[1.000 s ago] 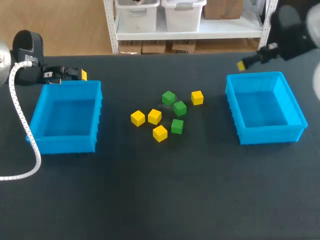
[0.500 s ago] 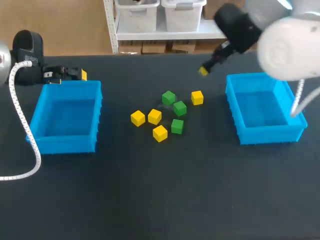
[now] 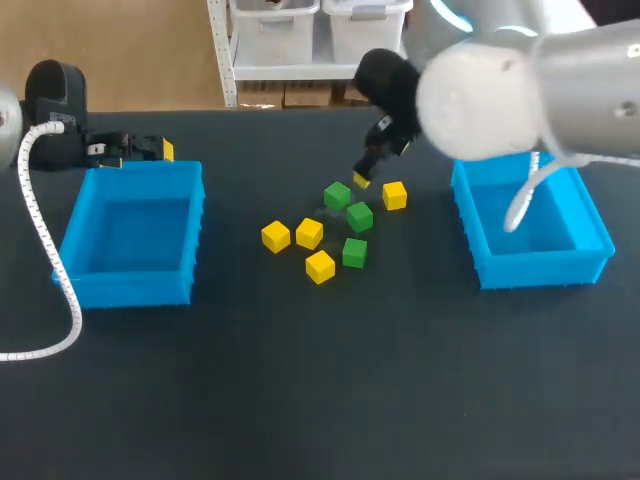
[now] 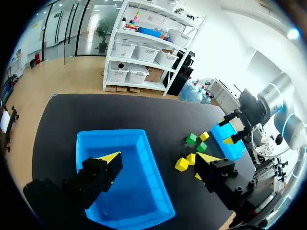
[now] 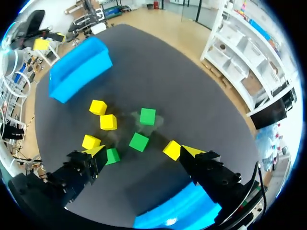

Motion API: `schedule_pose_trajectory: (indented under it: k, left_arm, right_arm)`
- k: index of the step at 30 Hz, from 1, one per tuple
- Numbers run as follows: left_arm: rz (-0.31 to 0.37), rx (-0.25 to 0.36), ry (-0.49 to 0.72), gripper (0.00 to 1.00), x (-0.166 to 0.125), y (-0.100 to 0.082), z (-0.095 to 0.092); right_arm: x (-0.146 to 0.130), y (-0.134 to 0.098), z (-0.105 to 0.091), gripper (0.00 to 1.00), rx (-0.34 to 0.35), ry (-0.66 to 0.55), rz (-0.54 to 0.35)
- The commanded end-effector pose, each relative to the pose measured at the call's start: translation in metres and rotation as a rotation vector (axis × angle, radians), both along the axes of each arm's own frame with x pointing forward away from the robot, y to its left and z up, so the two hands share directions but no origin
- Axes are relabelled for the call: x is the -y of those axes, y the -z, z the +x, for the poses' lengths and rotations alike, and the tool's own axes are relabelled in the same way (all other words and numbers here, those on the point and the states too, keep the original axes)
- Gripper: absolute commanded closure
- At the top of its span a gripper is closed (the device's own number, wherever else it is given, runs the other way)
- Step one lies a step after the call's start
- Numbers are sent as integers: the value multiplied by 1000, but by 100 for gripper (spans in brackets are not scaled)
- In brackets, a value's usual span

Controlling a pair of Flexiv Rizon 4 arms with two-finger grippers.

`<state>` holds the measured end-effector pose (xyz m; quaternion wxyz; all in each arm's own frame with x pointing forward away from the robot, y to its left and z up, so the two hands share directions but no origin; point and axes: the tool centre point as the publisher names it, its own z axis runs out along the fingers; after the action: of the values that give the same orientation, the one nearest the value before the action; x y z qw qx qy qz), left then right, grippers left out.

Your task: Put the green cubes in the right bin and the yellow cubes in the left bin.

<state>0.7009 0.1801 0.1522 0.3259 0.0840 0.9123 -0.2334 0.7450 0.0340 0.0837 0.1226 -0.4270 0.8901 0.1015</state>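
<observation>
While poised low over the mid-table cluster, grasps nothing: right black two-finger gripper with yellow tips (image 3: 362, 179) (image 5: 142, 152), released and spread wide. From its wrist view, straddles middle small green cube (image 3: 360, 216) (image 5: 139, 141) without contact. Lone small yellow cube (image 3: 394, 195) (image 5: 171, 149) just beside one fingertip, near small green cube (image 3: 354, 252) (image 5: 112, 155) just beside the other. Far small green cube (image 3: 337, 195) (image 5: 147, 116) just ahead, right by the tip in the head view. Toward the left bin, three more close together: left small yellow cube (image 3: 275, 236) (image 5: 98, 107), centre small yellow cube (image 3: 309, 233) (image 5: 108, 121), near small yellow cube (image 3: 320, 266) (image 5: 90, 142). All seven loose on dark matte table top (image 3: 300, 400), between the bins. Left black two-finger gripper with yellow tips (image 3: 160, 150) (image 4: 158, 158) likewise released, holding nothing, parked over far rim of left open blue plastic bin (image 3: 130, 290) (image 4: 112, 132) (image 5: 79, 67). Right open blue plastic bin (image 3: 540, 270) (image 5: 182, 211) well apart, at the table's other end.
</observation>
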Motion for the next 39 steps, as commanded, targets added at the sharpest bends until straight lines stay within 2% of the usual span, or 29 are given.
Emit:
schedule_pose_trajectory:
  k: [1,12,23,39]
  left_arm:
    - [-12,8,9,0,-3,2,0]
    - [-12,8,9,0,-3,2,0]
    - [-12,8,9,0,-3,2,0]
    - [-12,8,9,0,-3,2,0]
  right_arm:
    - [-14,17,6,0,-43,26,-72]
    - [-30,48,-4,0,-93,132,-124]
    - [-27,69,-11,0,-131,206,-142]
    - [-28,94,-5,0,-147,252,-177]
